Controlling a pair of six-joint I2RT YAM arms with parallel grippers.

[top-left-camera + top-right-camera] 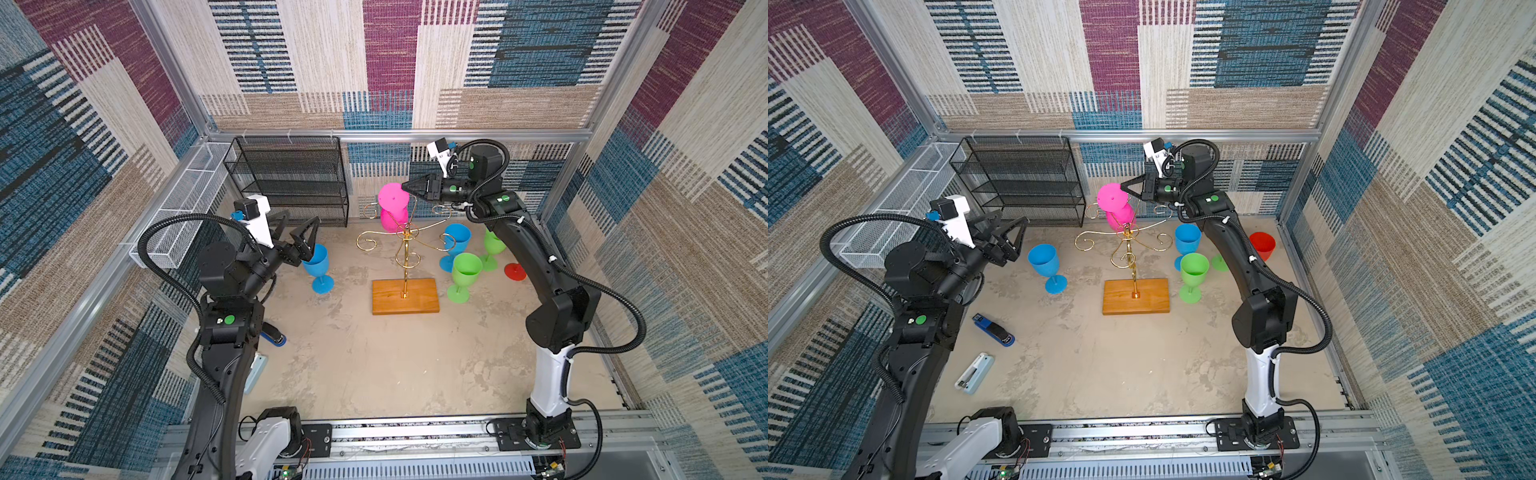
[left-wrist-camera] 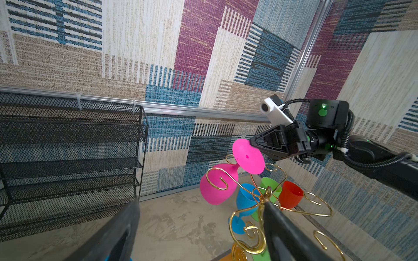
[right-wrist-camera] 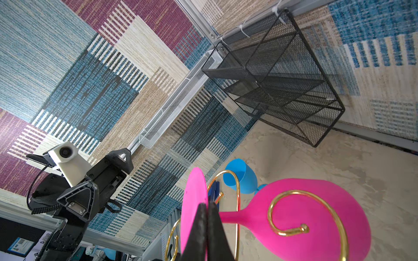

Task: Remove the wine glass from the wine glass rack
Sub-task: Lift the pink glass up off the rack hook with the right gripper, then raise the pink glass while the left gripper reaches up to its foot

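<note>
A pink wine glass (image 1: pixel 394 219) hangs upside down on the wine glass rack (image 1: pixel 405 297), a gold wire stand on a wooden base, in both top views. Its round foot (image 1: pixel 1112 197) sits above a curled arm. My right gripper (image 1: pixel 405 187) is shut on the rim of that foot. In the right wrist view the closed gripper (image 3: pixel 207 204) pinches the foot's edge, with the pink wine glass bowl (image 3: pixel 305 210) behind a gold curl. My left gripper (image 1: pixel 301 218) is open and empty, up above a blue glass to the left of the rack. The left wrist view shows the wine glass (image 2: pixel 217 187) beyond the left gripper (image 2: pixel 201 204).
A blue glass (image 1: pixel 318 264) stands left of the rack. Right of it stand another blue glass (image 1: pixel 457 241), two green glasses (image 1: pixel 465 274) and a red glass (image 1: pixel 1262 245). A black mesh shelf (image 1: pixel 291 178) and a white wire basket (image 1: pixel 183 216) line the back left. Two staplers (image 1: pixel 994 330) lie front left.
</note>
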